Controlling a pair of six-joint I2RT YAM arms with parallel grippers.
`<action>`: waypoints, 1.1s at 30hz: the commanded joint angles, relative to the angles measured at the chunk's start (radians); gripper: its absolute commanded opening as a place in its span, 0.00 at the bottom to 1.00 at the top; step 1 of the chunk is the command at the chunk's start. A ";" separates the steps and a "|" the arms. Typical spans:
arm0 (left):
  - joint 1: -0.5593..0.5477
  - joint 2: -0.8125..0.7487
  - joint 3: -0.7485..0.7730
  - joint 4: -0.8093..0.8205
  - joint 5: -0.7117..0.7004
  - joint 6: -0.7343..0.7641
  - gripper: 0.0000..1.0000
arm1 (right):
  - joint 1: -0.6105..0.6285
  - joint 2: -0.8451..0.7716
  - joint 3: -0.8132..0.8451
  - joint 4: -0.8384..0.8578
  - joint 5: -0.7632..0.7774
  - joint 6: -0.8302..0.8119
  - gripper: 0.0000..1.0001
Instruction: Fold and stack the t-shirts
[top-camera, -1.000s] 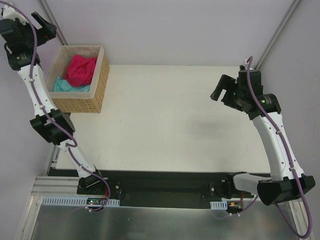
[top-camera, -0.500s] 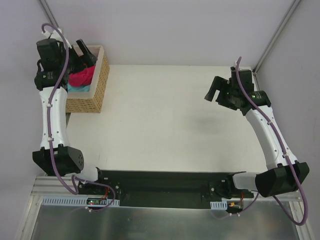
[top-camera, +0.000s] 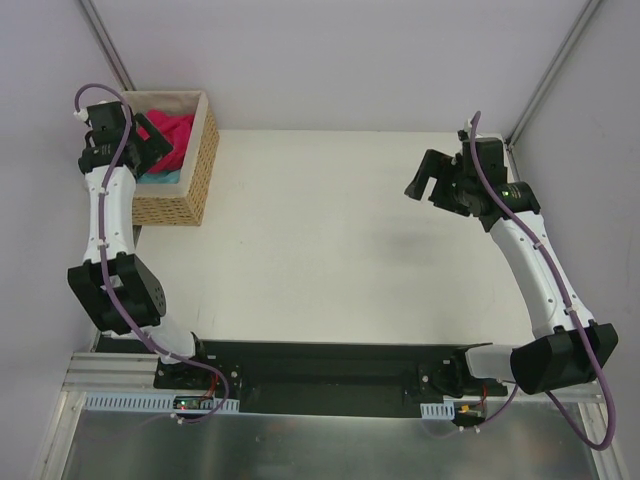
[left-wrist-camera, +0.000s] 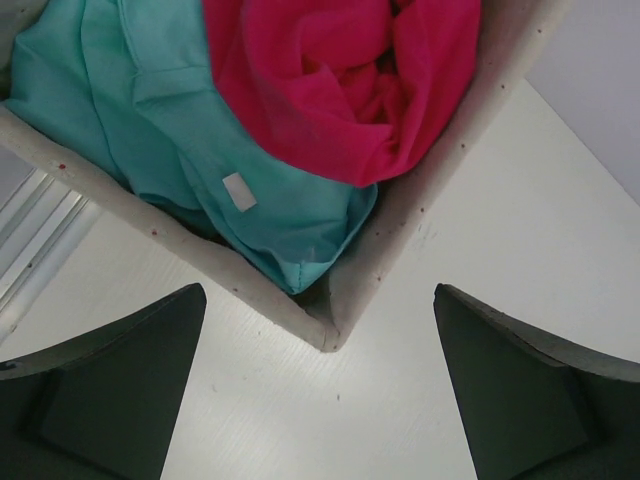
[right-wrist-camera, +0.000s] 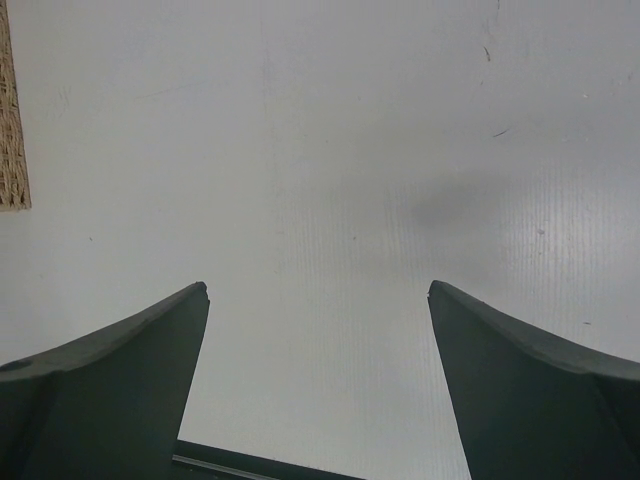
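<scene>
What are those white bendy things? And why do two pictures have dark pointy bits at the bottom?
Those are two robot arms bolted to a white table. One picture comes from a camera up high, looking down on everything. The other two come from little cameras on each wrist, so the dark bits are that hand's own two fingers. The left hand hovers over a corner of a woven basket holding a crumpled pink shirt and a teal shirt. The right hand hangs over the table. Both hands are open and hold nothing.

White-and-black arms (top-camera: 106, 212), purple cables (top-camera: 548, 270)
</scene>
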 joint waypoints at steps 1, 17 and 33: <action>0.008 0.063 0.064 0.073 -0.050 -0.111 0.97 | 0.004 -0.012 -0.002 0.050 -0.008 0.002 0.96; -0.003 0.312 0.189 0.097 -0.148 -0.200 0.83 | 0.006 0.006 0.013 0.041 0.009 -0.001 0.96; -0.009 0.438 0.355 0.144 -0.124 -0.256 0.00 | 0.012 0.002 -0.008 0.026 0.022 0.003 0.96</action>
